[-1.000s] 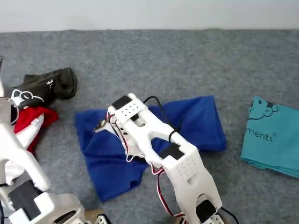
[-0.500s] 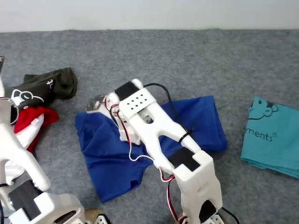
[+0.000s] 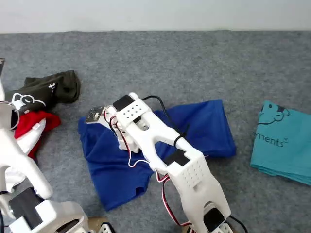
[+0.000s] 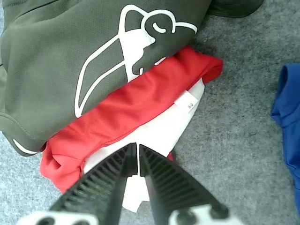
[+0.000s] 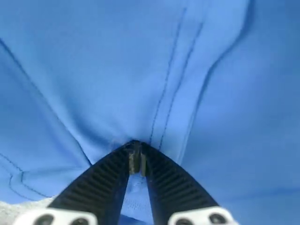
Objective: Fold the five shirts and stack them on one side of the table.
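Slipping slightly nearer, the right arm [image 3: 160, 141] has its jaws clenched on the blue shirt [image 3: 204, 126] at its far left corner; the cloth runs rightward from them

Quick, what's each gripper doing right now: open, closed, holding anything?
Left gripper: closed, apparently empty.
Right gripper: closed, pinching the blue shirt.

My right arm [image 3: 160, 145] stretched forward, wrist pitched down; right gripper [image 5: 136, 161] pinched tight on the blue shirt [image 5: 187, 70]. Left gripper [image 4: 138, 159] points down, jaws closed.
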Motion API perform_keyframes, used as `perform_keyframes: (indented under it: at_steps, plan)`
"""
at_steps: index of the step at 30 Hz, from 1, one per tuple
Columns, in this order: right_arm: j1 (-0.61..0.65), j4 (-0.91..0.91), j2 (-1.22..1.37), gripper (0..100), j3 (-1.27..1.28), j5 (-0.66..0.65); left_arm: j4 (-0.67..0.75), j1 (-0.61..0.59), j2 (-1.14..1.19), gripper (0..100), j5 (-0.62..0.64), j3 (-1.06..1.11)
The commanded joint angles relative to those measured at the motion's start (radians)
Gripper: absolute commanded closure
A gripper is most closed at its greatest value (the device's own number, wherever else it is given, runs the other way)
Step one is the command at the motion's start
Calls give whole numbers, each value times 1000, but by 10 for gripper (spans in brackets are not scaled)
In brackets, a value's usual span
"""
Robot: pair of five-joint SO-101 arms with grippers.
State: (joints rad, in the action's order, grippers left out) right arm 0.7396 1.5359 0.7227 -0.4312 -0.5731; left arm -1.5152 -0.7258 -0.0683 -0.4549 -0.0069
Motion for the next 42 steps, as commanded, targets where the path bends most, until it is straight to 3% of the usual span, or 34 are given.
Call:
perform_keyframes:
  at_steps: [1, 14, 22, 27, 35, 42]
  plan:
    - [-15, 12, -31, 989, -78, 52, 12, 2, -51, 984, -11, -50]
    - [25, 262, -174, 989, -135, 143, 17, -31, -52, 983, -11, -50]
    - [159, 252, -412, 989, 146, 170, 18, -121, -44, 981, -61, -50]
    - [242, 84, -541, 983, 390, 172, 18, -143, -43, 981, -75, -50]
    - [400, -243, -682, 864, 758, 161, 18, -144, -43, 981, -75, -50]
    - [458, -280, -662, 829, 781, 80, 12, -144, -51, 981, -75, -50]
